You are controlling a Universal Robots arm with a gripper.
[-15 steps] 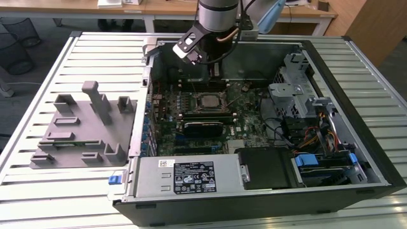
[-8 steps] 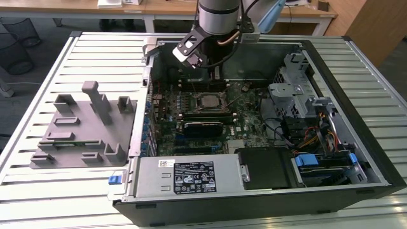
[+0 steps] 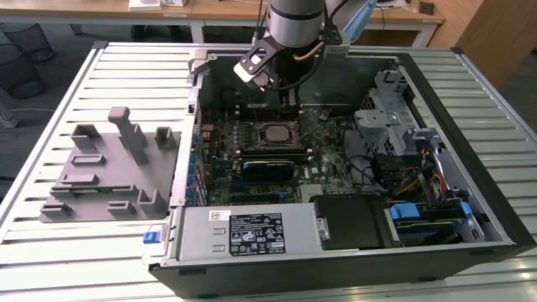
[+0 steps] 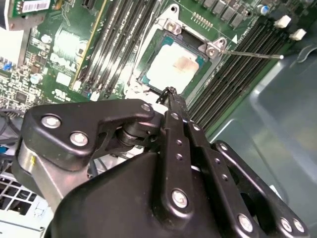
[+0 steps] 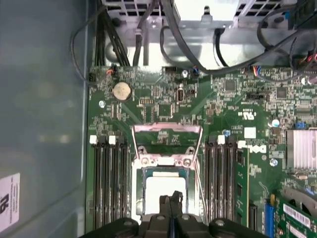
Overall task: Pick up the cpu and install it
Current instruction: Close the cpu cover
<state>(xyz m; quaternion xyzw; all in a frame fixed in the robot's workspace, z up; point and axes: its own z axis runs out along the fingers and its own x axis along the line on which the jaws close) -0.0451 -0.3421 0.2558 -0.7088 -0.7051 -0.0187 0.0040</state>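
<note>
The slatted metal table (image 3: pixel 84 264) carries the biggest thing here, the open computer case (image 3: pixel 353 277), a grey steel box with a black outer shell. Beside it on the exterior view's left sits a grey plastic fixture (image 3: pixel 100 182), matte and blocky, with nothing silvery in its pockets that I can make out.

Inside the case lies the green motherboard (image 5: pixel 163 99), glossy and dense with small parts, with long black memory slots (image 5: pixel 109 183) on both sides of the socket. The socket's metal load plate (image 5: pixel 167 130) stands hinged up, and its thin wire lever (image 4: pixel 247 53) sticks out free — so the socket is unlatched.

The cpu (image 4: pixel 173 69) lies flat in that socket, a pale, silvery square with a faint brownish smear on top. My gripper (image 5: pixel 171 199) hangs just above its near edge, black jointed fingers pressed together with nothing between them.

I judge the placing step done and the latching not yet. Further work here calls for a light, square touch — the chip must stay level in its seat, and the lever is thin and springy.
</note>
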